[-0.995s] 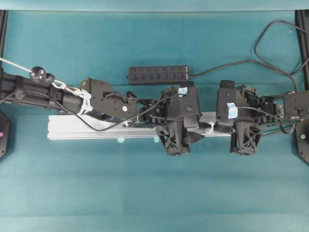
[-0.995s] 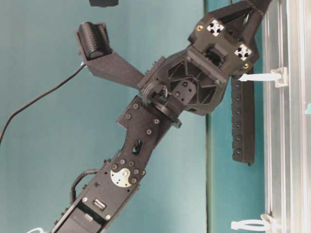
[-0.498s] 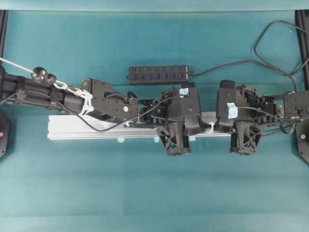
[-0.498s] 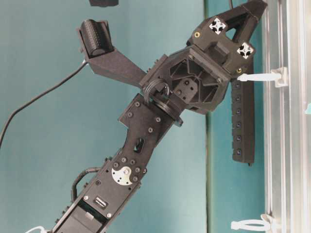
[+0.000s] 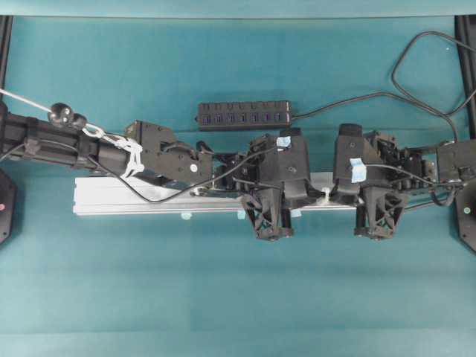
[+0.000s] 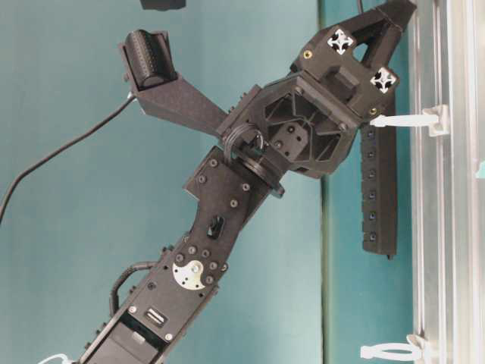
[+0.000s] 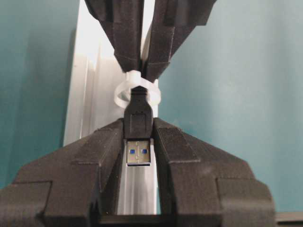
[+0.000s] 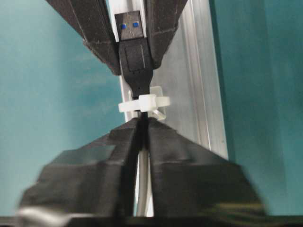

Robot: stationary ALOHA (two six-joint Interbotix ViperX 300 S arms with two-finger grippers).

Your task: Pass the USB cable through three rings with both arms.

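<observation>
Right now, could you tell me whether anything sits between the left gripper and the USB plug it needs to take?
Nothing visible does. The left gripper is already clamped on the USB plug, which has come through the ring. Beyond the ring, the right gripper pinches the cable. The silver rail lies underneath, not in between.

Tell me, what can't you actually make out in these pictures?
- Overhead view: the ring and plug between the two grippers are too small, and partly under the arms.
- Table-level view: the USB cable is not visible; the arm and picture edges cover the handover.
- Right wrist view: the cord behind the right gripper is hidden by its fingers.
- Left wrist view: how many rings the USB cable has passed.
</observation>
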